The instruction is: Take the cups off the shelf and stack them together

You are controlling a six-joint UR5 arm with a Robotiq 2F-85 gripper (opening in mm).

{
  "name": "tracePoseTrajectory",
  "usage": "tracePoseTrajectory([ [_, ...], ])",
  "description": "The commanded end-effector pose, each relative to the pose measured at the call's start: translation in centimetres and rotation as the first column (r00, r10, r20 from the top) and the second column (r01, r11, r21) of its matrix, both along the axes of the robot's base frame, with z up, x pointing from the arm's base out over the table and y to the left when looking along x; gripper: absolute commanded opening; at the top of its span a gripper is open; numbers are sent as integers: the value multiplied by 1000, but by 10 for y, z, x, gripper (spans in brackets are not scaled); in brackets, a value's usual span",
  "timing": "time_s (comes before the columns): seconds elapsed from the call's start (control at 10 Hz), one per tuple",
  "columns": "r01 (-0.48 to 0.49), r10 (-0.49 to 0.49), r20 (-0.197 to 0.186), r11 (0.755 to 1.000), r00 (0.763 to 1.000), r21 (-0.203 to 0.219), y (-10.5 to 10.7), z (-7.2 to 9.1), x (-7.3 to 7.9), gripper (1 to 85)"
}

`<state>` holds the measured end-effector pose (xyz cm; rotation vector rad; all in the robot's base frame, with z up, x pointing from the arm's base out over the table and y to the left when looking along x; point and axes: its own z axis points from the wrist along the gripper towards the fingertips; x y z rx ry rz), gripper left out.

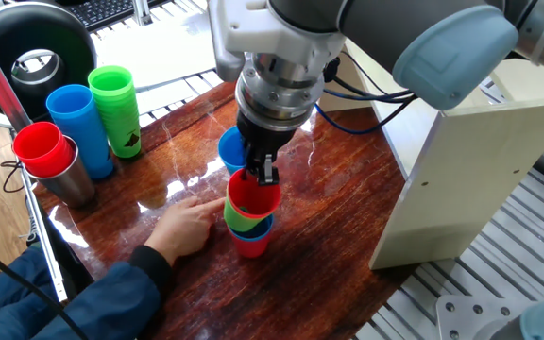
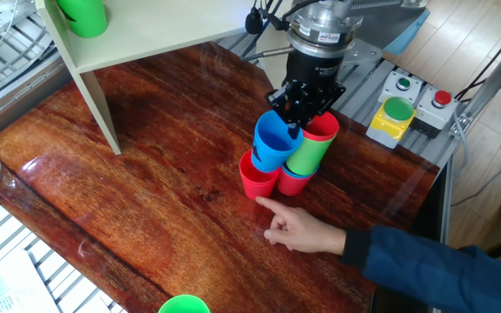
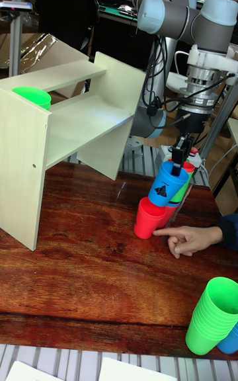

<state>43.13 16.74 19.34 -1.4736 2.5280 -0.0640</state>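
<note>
Carefully now: hold the gripper [image 2: 303,129] steady above the cluster of cups, fingers drawn close together between the blue cup [image 2: 273,143] and the red top cup [image 1: 251,194]; cannot tell whether clamped on a rim. Lower straight down, mind the person's hand [image 2: 301,233] touching the lone red cup [image 3: 149,218]. Tilted blue cup is above that red cup. Beside it, red cup nested in green [image 2: 305,156], above a blue one nested in red. One green cup [image 2: 83,16] left on the shelf [image 3: 79,120], well apart.
</note>
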Motion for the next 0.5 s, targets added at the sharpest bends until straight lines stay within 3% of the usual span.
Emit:
tracePoseTrajectory([
  [0.0, 34, -36, -52, 999, 998, -35, -11, -1, -13, 13],
  [0.2, 22, -23, -74, 1000, 997, -5, -3, -2, -18, 13],
  [0.4, 12, -10, -66, 999, 998, 35, 8, -1, -16, 13],
])
